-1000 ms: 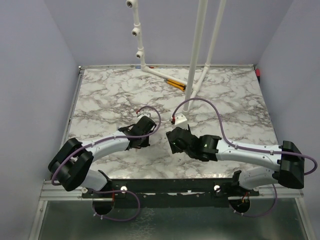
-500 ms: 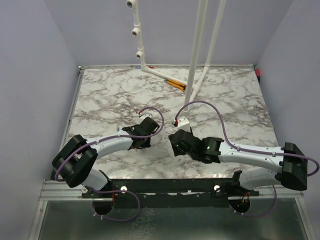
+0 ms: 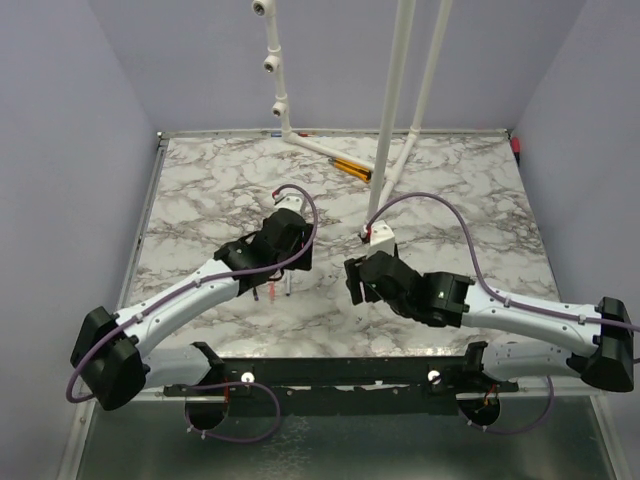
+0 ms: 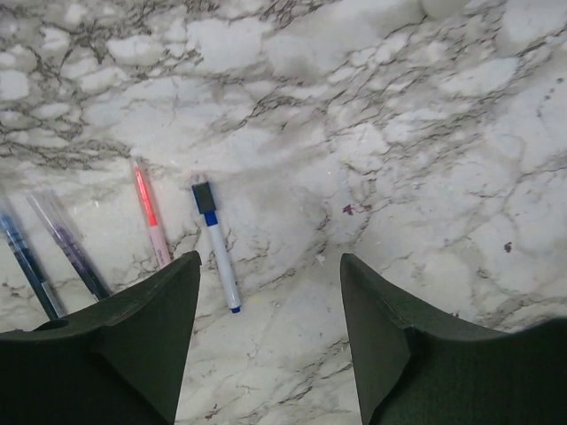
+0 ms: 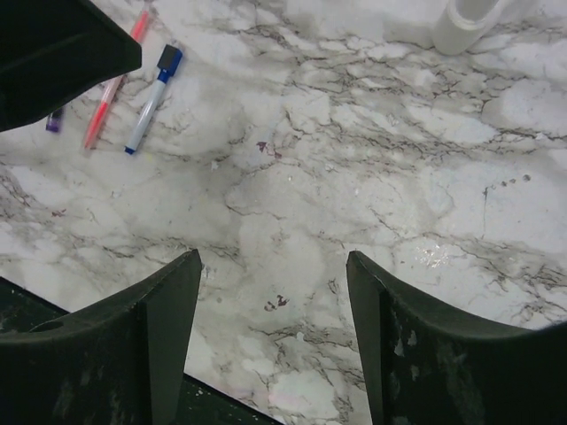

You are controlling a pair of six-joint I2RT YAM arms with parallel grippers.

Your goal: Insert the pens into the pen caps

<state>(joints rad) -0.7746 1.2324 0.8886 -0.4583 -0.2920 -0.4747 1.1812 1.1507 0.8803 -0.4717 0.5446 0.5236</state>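
Both my left gripper (image 4: 270,266) and right gripper (image 5: 275,261) gape released, holding nothing — on the counter (image 4: 425,133) the pink-red pen (image 4: 151,212) lies just beside the blue-capped pen (image 4: 218,257).

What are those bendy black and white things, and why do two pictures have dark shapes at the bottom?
They are two robot arms, bolted at the near edge of a marble table. One picture is taken from above and behind them. The other two come from little cameras on the wrists, so the dark shapes are each tool's own fingers.

On the table lie a pink-red pen, a white pen with a blue end, a purple-blue pen and a blue pen. Far at the back are orange-and-black sticks beside white pipes.

The left tool and the right tool are both open and hold nothing.
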